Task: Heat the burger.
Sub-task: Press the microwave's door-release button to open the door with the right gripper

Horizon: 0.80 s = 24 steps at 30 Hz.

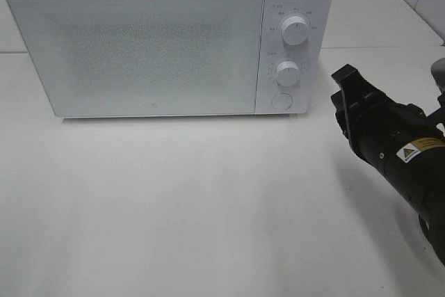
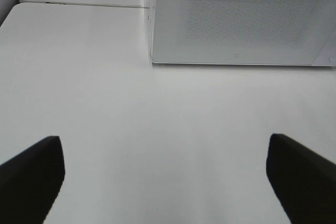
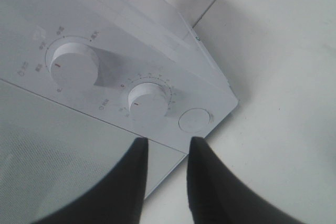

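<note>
With the burger unseen, perhaps behind the microwave (image 1: 139,39) door, the right jaws, narrowly parted and empty, are hovering at three o'clock of the round button (image 1: 281,100), risking nudging the lower dial (image 1: 287,72), while the left jaws are gaping empty.

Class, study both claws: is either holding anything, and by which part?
Nothing is held. The left claw is wide open and empty; the right claw, narrowly parted, grips nothing.

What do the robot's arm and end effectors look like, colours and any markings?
The right arm is thick, matte black, with a yellow-and-white warning label bearing a triangle. The right end effector is black, with two tapered fingers. The left end effector shows only two black wedge-shaped fingers. No cables or sleeves can be made out.
</note>
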### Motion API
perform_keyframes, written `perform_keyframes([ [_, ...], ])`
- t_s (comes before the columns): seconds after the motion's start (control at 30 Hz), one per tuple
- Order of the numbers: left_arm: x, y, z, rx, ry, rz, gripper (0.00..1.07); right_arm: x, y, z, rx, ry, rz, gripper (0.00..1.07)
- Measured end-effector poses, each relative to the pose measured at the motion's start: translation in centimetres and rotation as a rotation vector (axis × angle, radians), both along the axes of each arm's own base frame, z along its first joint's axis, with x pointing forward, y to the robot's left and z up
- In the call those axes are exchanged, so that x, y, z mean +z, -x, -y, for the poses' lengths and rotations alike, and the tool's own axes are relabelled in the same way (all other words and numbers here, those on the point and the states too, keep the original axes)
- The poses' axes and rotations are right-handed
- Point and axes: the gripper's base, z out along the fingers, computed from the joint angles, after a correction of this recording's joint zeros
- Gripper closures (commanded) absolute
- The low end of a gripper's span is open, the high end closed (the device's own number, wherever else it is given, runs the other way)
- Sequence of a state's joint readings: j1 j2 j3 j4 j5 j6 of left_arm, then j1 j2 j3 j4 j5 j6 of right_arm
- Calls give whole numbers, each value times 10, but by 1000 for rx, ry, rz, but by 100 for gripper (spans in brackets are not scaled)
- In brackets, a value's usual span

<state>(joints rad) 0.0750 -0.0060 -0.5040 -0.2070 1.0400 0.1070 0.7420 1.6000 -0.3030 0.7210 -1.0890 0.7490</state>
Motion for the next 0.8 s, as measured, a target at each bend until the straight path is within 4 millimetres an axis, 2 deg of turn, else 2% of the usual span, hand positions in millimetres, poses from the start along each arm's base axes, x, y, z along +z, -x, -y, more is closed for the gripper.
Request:
perform_keyframes([
  [0.1, 0, 0, 0, 0, 0, 0, 7, 0, 0, 0, -11, -41, -8, 95],
  [0.13, 0, 0, 0, 0, 0, 0, 7, -1, 0, 0, -36, -127, -32, 100],
  [0.23, 0, 0, 0, 0, 0, 0, 7, -5, 2, -1, -65, -229, -86, 107],
  [0.43, 0, 0, 0, 0, 0, 0, 7, -12, 5, -3, -120, -388, -195, 107],
  [0.8, 0, 0, 0, 0, 0, 0, 7, -18, 4, -4, -145, -412, -228, 107],
])
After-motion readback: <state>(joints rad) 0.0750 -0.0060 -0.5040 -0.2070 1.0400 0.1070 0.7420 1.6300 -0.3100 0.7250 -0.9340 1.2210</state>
